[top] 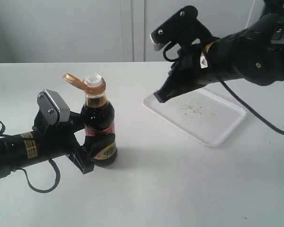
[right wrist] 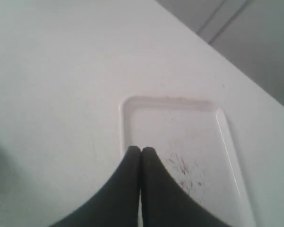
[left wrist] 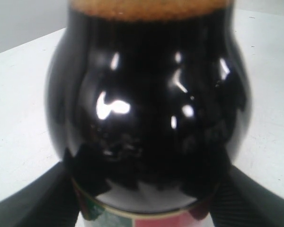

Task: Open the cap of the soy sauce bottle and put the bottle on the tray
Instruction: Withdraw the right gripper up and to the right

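Note:
The soy sauce bottle (top: 98, 128) stands upright on the table at the left, its dark glass body filling the left wrist view (left wrist: 146, 109). My left gripper (top: 95, 153) is shut on the bottle's lower body at the label. The bronze-gold cap (top: 83, 83) is flipped open, its lid hanging off to the left of the white spout (top: 93, 79). The white tray (top: 213, 130) lies to the right with dark specks inside; the right wrist view shows it from above (right wrist: 217, 137). My right gripper (top: 160, 97) hovers shut and empty over the tray's near-left end (right wrist: 141, 150).
The white table (top: 180, 189) stretches around both things. A black cable (top: 40, 184) loops under the left arm, and another cable (top: 255, 116) trails from the right arm past the tray. A pale wall stands behind the table.

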You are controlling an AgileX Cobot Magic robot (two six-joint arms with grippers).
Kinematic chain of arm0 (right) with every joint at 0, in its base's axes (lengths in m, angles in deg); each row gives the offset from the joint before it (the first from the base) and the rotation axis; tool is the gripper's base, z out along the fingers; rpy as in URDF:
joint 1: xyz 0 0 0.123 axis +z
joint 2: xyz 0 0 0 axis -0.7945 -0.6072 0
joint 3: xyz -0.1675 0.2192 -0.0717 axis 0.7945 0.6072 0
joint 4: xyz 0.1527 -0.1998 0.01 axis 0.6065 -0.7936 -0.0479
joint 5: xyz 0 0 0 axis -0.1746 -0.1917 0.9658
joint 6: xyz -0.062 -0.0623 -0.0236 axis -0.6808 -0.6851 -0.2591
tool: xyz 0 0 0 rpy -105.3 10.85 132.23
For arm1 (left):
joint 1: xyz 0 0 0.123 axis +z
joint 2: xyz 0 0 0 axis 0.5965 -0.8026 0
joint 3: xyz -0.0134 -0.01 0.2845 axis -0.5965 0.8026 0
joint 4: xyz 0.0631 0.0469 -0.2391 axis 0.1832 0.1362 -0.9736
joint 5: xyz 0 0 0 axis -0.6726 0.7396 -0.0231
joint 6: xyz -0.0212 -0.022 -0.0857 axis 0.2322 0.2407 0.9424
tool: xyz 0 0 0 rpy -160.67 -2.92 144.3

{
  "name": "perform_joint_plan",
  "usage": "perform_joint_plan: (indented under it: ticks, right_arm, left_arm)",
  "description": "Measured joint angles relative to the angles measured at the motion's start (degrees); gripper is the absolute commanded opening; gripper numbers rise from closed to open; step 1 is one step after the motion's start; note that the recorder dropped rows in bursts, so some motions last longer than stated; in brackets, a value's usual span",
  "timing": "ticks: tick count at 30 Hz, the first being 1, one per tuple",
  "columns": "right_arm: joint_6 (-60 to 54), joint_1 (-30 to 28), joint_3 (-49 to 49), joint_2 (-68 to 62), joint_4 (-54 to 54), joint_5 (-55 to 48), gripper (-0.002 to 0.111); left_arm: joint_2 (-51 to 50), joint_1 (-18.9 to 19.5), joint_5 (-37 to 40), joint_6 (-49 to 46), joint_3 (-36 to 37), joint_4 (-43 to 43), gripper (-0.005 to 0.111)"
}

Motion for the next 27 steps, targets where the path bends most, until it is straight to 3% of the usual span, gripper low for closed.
perform_joint_plan:
  ticks: [6, 10, 18, 27]
  right_arm:
    - [-2.96, -4.5, -2.7, 0.0, 0.21, -14.94, 0.0]
    - [-3.53, -10.99, -3.27, 0.0, 3.25, -22.29, 0.0]
    - [-9.58, -22.05, 0.75, 5.8, 15.01, -21.88, 0.0]
    - [-10.96, -22.43, 4.0, 10.91, 17.1, -16.58, 0.0]
  left_arm:
    - [0.0, 0.0, 0.0, 0.0, 0.0, 0.0, 0.0]
    - [0.0, 0.0, 0.0, 0.54, 0.0, 0.0, 0.0]
    - [0.0, 0.0, 0.11, 1.0, 0.0, -0.23, 0.0]
    - [0.0, 0.0, 0.35, 1.67, -0.38, -0.34, 0.0]
